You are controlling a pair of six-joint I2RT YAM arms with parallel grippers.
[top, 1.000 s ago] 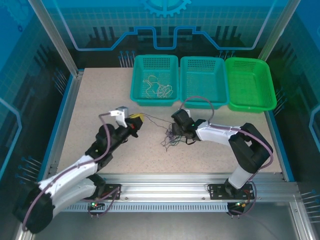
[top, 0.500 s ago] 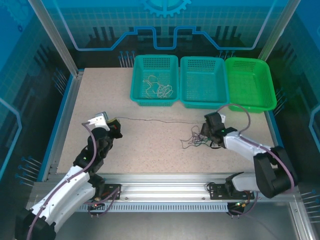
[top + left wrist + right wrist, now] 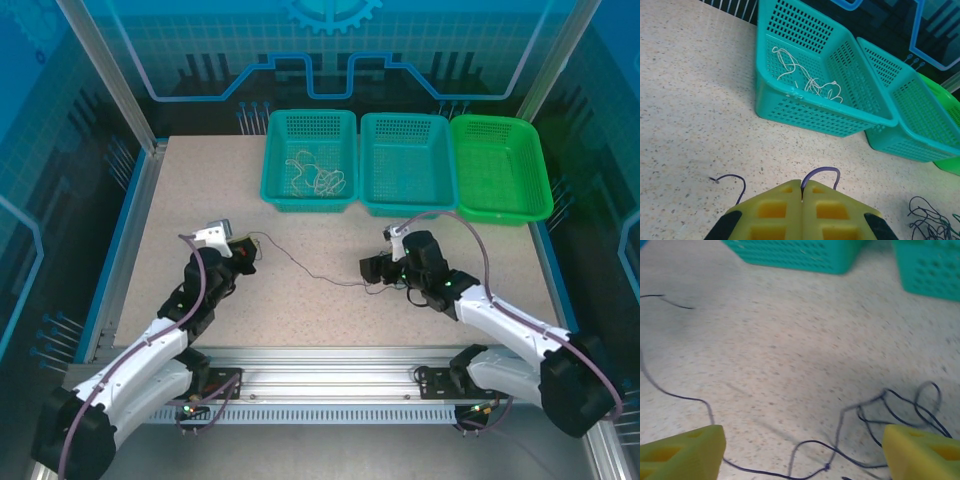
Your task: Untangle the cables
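My left gripper is shut on a thin dark purple cable. In the left wrist view the yellow fingers press together with a loop of that cable sticking out of the seam, and a free end curls to the left. The cable sags across the table to my right gripper. That right gripper stands open low over loose dark cables on the table, with nothing pinched between its fingers.
Three baskets line the far edge: a teal one holding pale beige cables, a second teal one and a green one. Blue frame rails border the speckled table.
The arms pulled apart and drew the purple cable taut, then came back toward each other, so it sags. The right gripper rose and opened wide.
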